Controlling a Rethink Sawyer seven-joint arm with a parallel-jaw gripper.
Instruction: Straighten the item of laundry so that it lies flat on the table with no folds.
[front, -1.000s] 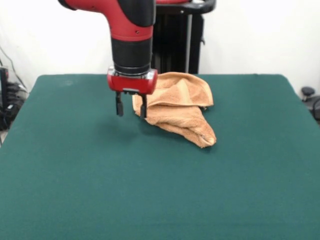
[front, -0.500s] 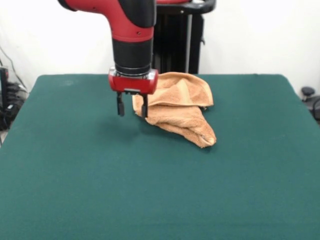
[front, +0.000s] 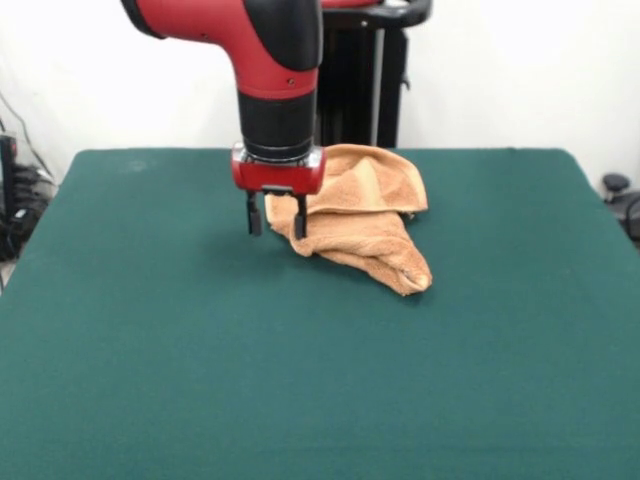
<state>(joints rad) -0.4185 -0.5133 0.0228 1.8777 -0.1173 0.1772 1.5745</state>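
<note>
Front view, crumpled orange towel, folded layers, open claw beside

A plain white wall stands behind the gripper. At the picture's left edge, dark cables and equipment sit on the floor. At the picture's right edge, a dark chair caster shows.
</note>
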